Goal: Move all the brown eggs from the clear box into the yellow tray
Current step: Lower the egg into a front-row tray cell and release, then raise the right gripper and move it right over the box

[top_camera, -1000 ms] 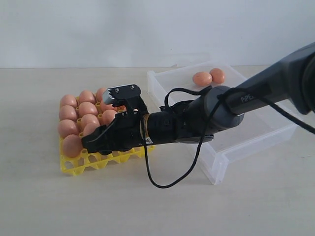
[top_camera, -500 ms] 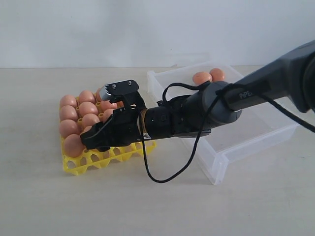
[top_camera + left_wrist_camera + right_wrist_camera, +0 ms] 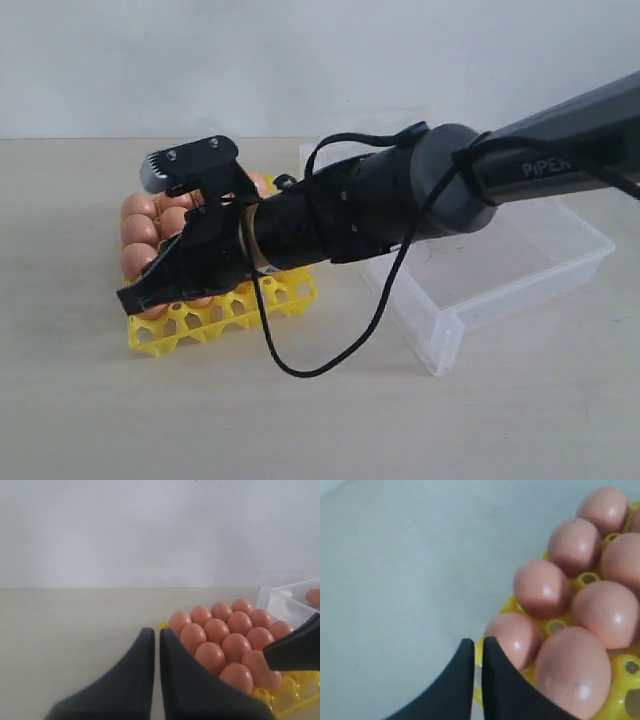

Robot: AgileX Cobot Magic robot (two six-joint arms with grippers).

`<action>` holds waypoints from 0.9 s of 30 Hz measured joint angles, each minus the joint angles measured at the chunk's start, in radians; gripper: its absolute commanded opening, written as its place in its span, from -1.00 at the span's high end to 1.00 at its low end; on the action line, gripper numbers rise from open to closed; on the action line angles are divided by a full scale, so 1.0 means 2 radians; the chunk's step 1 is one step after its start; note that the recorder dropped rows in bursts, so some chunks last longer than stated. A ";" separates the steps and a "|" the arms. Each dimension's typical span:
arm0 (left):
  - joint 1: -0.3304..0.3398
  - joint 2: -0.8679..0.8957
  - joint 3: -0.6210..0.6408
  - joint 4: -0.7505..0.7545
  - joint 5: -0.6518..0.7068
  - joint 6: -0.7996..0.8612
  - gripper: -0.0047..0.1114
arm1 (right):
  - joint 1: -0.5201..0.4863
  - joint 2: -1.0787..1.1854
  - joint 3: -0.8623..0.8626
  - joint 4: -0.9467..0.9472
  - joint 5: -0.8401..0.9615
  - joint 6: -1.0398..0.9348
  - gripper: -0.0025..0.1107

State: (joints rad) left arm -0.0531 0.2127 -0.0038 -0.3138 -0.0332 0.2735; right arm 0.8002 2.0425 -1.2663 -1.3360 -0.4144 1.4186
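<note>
- My right arm's thick black forearm stretches over the left end of the clear shallow plastic box and most of the bright yellow plastic egg tray, barring the way down from above.
- The smooth orange-brown eggs sit packed in touching rows, with no slot for a finger between them.
- The tray's front cells stand open.
- A loose black cable loops low between tray and box, in front of both.
- My right claw, jaws together, hangs at the tray's front left corner.
- The pale tabletop left of and before the tray offers open passage.
- The box's right part lies open from above, behind its low walls.
- My left claw, jaws together, has open tabletop between it and the tray.
</note>
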 measured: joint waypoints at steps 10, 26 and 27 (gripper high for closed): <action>0.000 0.000 0.000 0.000 0.000 0.000 0.85 | 0.023 0.003 0.000 -0.060 0.142 0.064 0.96; 0.000 0.000 0.000 0.000 0.000 0.000 0.85 | 0.032 -0.012 0.000 -0.137 0.045 0.105 0.96; 0.000 0.000 0.000 0.000 0.000 0.000 0.85 | 0.036 -0.029 0.000 -0.160 0.050 0.122 0.96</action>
State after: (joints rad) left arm -0.0531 0.2127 -0.0038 -0.3138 -0.0332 0.2735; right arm 0.8729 1.9855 -1.2663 -1.6560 -0.3141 1.6633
